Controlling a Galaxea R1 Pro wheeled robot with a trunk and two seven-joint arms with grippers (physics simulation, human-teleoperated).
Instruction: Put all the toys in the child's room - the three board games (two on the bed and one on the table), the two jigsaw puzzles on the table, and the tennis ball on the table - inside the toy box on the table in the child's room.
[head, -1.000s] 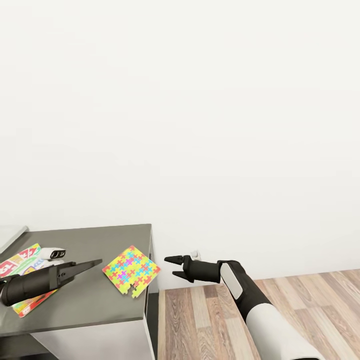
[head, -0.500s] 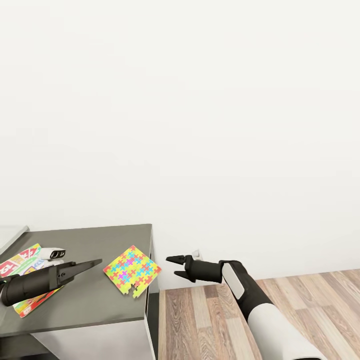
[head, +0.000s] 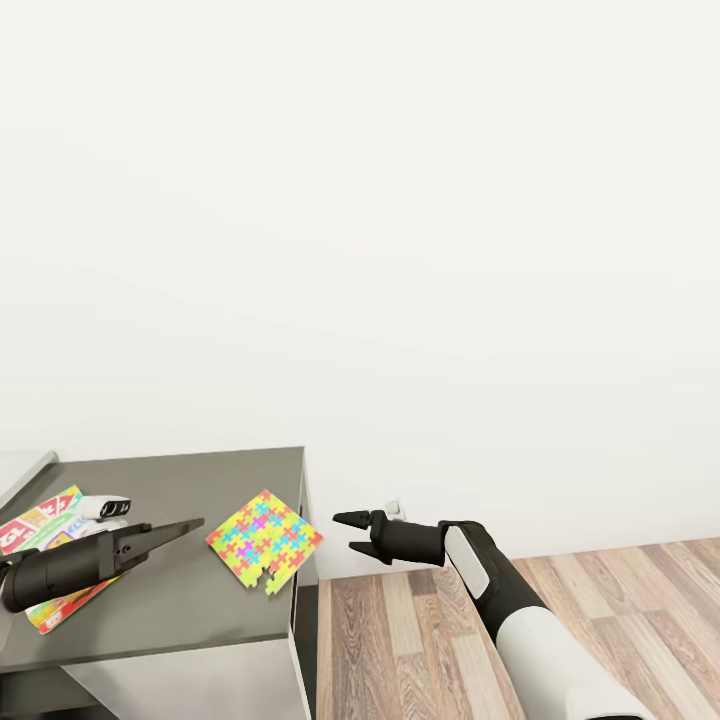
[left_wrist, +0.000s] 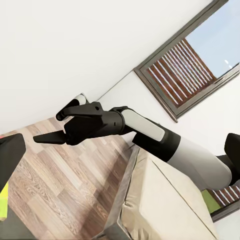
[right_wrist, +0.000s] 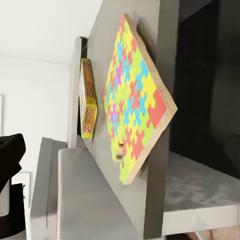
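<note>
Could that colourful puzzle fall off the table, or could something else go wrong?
It might. The thin multicoloured jigsaw puzzle mat lies at the dark grey table's corner, one tip poking past the edge, so a nudge from the open right gripper beside it could tip it onto the wood floor. The left gripper hovers above the flat bright board game box; dropping low, it could shove that.

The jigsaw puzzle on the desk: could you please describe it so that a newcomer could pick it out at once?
Find the dark grey table against the white wall. At its right edge, with one corner just overhanging, lies the jigsaw puzzle, a thin flat square lying diagonally. Its small interlocking yellow, pink, green and blue pieces set it apart from the thicker printed board game at the left end.
</note>
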